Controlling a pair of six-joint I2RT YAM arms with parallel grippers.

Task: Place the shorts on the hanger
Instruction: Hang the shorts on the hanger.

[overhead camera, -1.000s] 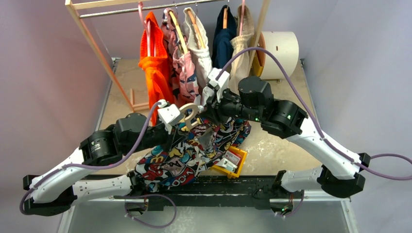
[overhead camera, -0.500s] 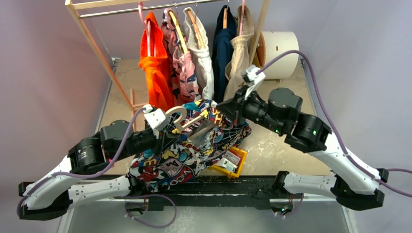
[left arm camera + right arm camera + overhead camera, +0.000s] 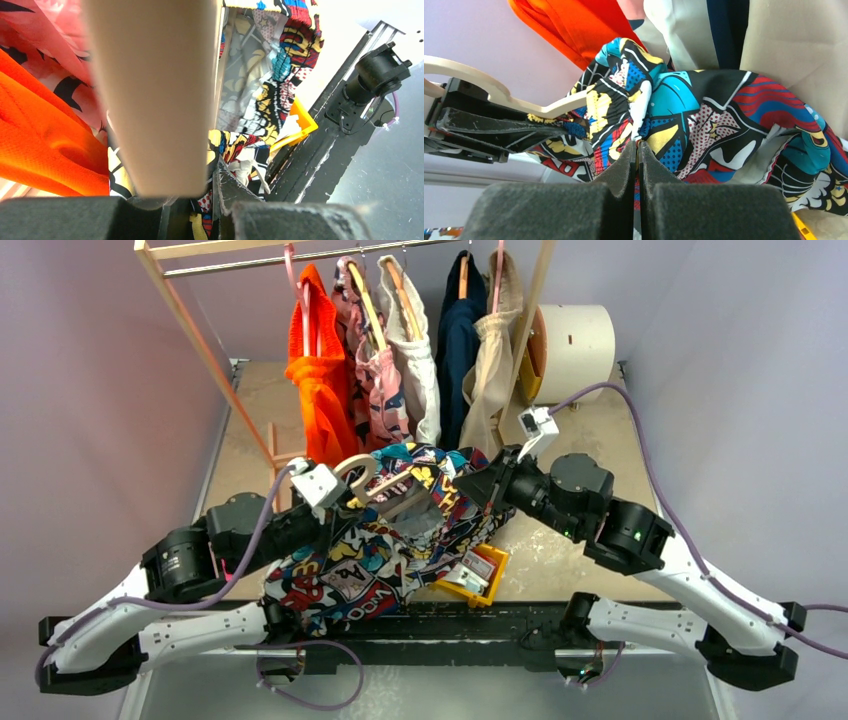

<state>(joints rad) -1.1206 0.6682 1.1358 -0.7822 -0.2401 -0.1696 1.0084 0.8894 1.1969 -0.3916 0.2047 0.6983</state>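
The left tool [image 3: 350,502], clamped on the hanger [image 3: 544,106], should hold it steady while the right tool [image 3: 636,150], pinched on the shorts [image 3: 704,115] bunched over its shoulder, pulls the cloth evenly across.

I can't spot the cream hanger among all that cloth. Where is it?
Top view, left of centre: the hanger sits in the left gripper, hook poking above the shorts.

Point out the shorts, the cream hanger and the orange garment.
shorts [image 3: 684,115]: right wrist view, middle of the printed cloth.
hanger [image 3: 549,106]: right wrist view, curved shoulder.
orange garment [image 3: 318,390]: top view, hanging front.
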